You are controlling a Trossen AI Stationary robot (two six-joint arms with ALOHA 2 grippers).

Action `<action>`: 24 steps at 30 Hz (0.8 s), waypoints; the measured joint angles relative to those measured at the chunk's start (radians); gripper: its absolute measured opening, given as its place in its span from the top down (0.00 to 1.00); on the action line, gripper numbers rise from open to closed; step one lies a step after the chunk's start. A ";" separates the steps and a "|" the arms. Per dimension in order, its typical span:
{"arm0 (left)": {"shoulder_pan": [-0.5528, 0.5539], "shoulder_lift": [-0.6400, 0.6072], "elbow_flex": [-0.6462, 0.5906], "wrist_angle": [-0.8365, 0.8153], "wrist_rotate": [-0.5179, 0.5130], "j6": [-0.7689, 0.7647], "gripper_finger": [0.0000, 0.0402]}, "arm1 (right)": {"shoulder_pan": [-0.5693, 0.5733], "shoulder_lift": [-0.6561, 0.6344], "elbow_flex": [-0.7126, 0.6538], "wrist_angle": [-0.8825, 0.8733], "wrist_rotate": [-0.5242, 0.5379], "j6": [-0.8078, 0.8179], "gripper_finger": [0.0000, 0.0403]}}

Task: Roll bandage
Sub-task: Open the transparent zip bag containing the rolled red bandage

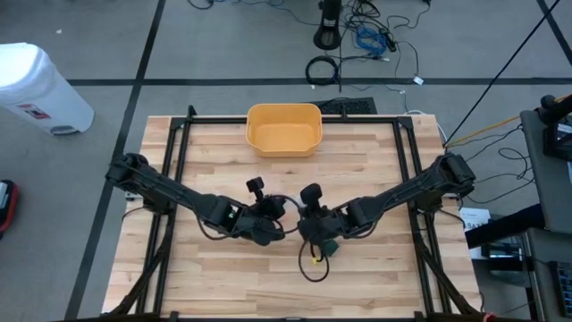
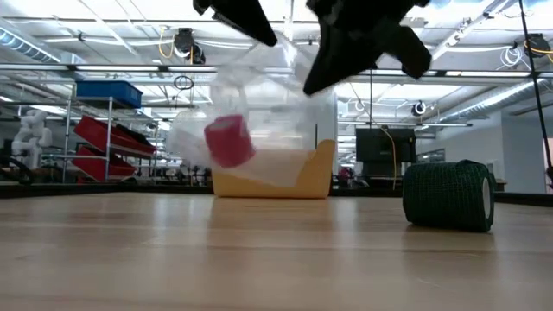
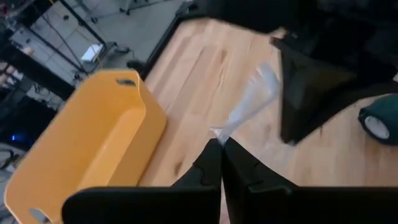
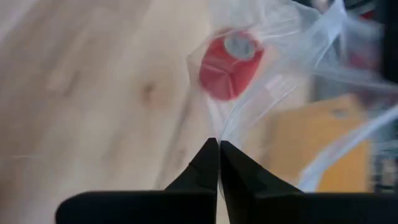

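Note:
A clear plastic bag (image 2: 263, 130) with a red bandage roll (image 2: 227, 141) inside hangs above the table's middle between my two grippers. My left gripper (image 3: 221, 146) is shut on one part of the bag, and my right gripper (image 4: 217, 146) is shut on another part, close beside it. The red roll (image 4: 229, 62) shows through the plastic in the right wrist view. A dark green bandage roll (image 2: 449, 195) lies on its side on the table, right of and nearer than the grippers; it also shows in the high view (image 1: 327, 247). My left gripper pinches a narrow bunched strip of the clear bag's edge (image 3: 229, 129) between its two fingertips. The plastic runs on from the fingers toward my right gripper, clear of the table. My right gripper pinches a gathered fold of the clear bag (image 4: 225, 127) between its two fingertips. The bag spreads out beyond the fingers with the red roll in it, lifted clear of the table.
A yellow bin (image 1: 283, 128) stands open at the table's far middle. A black cable loop hangs from my right gripper's wrist, above the table. Bare wood lies at the near left and near right.

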 joint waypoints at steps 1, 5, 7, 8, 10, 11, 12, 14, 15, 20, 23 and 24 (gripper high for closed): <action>-0.001 0.008 -0.004 -0.006 0.000 -0.019 1.00 | 0.000 0.016 0.000 -0.006 -0.028 0.024 1.00; -0.001 0.061 -0.024 -0.021 0.049 -0.097 1.00 | 0.012 0.102 0.000 -0.001 -0.118 0.134 1.00; 0.001 0.093 -0.033 -0.017 0.077 -0.126 1.00 | 0.032 0.143 0.000 -0.004 -0.124 0.198 1.00; 0.001 0.110 -0.036 -0.015 0.087 -0.133 1.00 | 0.042 0.157 0.000 -0.003 -0.126 0.228 1.00; 0.002 0.141 -0.036 -0.014 0.106 -0.151 1.00 | 0.063 0.183 0.000 -0.001 -0.129 0.271 1.00; 0.002 0.153 -0.036 -0.010 0.107 -0.153 1.00 | 0.071 0.192 0.000 0.002 -0.129 0.286 1.00; 0.002 0.162 -0.036 -0.003 0.107 -0.154 1.00 | 0.079 0.199 0.000 0.003 -0.129 0.302 1.00; 0.002 0.175 -0.037 0.015 0.108 -0.155 1.00 | 0.092 0.204 0.000 0.005 -0.136 0.342 1.00; 0.002 0.180 -0.037 0.028 0.109 -0.155 1.00 | 0.097 0.204 0.000 0.006 -0.151 0.364 1.00; -0.001 0.202 -0.037 0.103 0.124 -0.155 1.00 | 0.117 0.204 0.000 0.012 -0.237 0.453 1.00; -0.001 0.225 -0.037 0.139 0.159 -0.150 1.00 | 0.133 0.204 0.000 0.004 -0.269 0.485 1.00; -0.001 0.234 -0.037 0.144 0.164 -0.148 1.00 | 0.136 0.204 0.000 0.003 -0.279 0.486 1.00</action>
